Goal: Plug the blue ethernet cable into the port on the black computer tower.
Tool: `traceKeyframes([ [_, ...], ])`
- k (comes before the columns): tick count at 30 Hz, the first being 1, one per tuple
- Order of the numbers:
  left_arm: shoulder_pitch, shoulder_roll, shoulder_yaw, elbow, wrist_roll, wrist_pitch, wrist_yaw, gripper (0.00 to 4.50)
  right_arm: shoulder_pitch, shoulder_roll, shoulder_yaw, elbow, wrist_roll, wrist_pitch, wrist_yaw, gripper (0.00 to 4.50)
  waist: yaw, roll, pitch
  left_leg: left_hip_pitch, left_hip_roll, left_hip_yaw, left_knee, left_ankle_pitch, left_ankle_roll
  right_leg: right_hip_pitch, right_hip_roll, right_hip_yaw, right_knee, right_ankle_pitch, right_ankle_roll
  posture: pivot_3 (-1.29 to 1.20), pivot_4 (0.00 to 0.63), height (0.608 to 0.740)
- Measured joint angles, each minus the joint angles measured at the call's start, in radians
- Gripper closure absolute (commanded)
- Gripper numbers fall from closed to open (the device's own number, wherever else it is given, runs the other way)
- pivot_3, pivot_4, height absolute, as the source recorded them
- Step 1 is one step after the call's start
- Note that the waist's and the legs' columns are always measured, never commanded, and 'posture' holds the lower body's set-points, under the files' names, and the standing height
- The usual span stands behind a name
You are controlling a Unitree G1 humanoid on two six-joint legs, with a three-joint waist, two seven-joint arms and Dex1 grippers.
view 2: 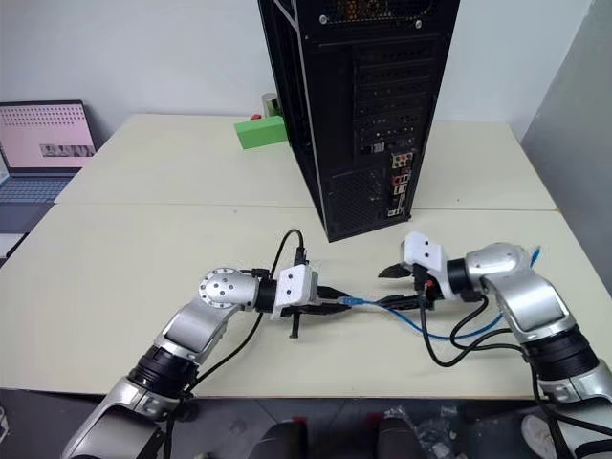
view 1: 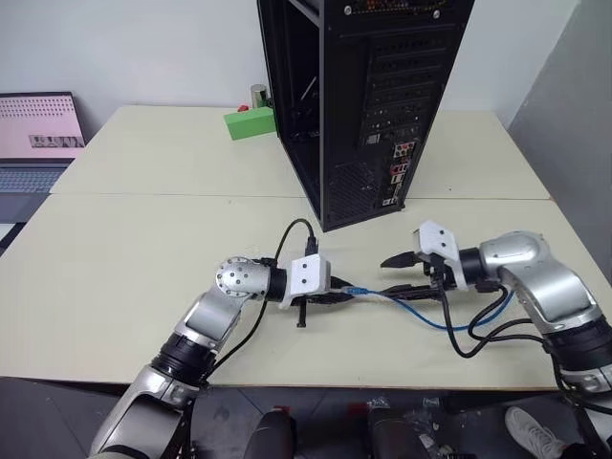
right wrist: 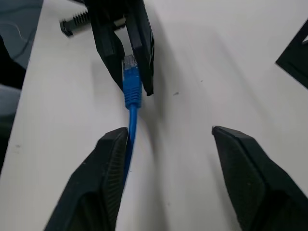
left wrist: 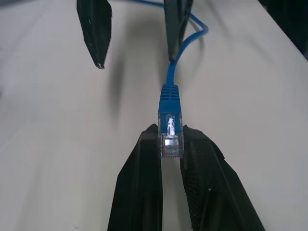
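While the black computer tower (view 1: 368,105) stands upright at the back of the pale desk (view 1: 143,268), its rear connectors facing forward, the blue ethernet cable (view 1: 421,311) lies in front of it between the two arms. The left gripper (left wrist: 171,144) has its jaws clamped on the clear plug at the cable's end. The right gripper (right wrist: 168,139) faces it with jaws apart, the cord running beside one finger. A laptop (view 1: 33,134) sits at the far left.
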Motion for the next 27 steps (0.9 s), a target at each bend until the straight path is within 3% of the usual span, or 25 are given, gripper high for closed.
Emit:
traceKeyframes([
  [7,-0.003,0.031,0.015,0.152,0.208,-0.511,0.206,4.21,0.065,0.060,-0.083,-0.070,0.159,0.190,-0.074,0.75,0.000,0.000,0.000,0.000,0.000,0.000,0.000,0.000,0.000,0.000,0.000,0.000,0.000,0.000,0.000,0.00,0.150,0.740],
  [11,-0.028,0.053,0.061,0.259,0.389,-0.799,0.418,4.21,0.087,0.134,-0.115,-0.104,0.243,0.292,-0.156,0.75,0.001,0.000,0.000,0.000,0.000,0.000,0.000,0.000,0.000,0.000,0.000,0.000,0.000,0.000,0.000,0.00,0.150,0.740],
  [21,-0.070,0.067,0.075,0.331,0.562,-0.917,0.633,4.21,0.087,0.218,-0.132,-0.128,0.348,0.387,-0.257,0.75,0.000,0.000,0.000,0.000,-0.001,0.000,0.000,0.000,0.000,0.000,0.000,-0.001,0.001,0.000,0.000,0.00,0.150,0.740],
  [27,-0.070,0.080,0.073,0.333,0.587,-0.923,0.681,4.21,0.083,0.228,-0.138,-0.128,0.372,0.402,-0.289,1.86,0.000,0.000,0.000,0.000,-0.001,0.000,0.000,0.000,0.000,0.000,0.000,-0.001,0.001,0.000,0.000,0.00,0.150,0.740],
])
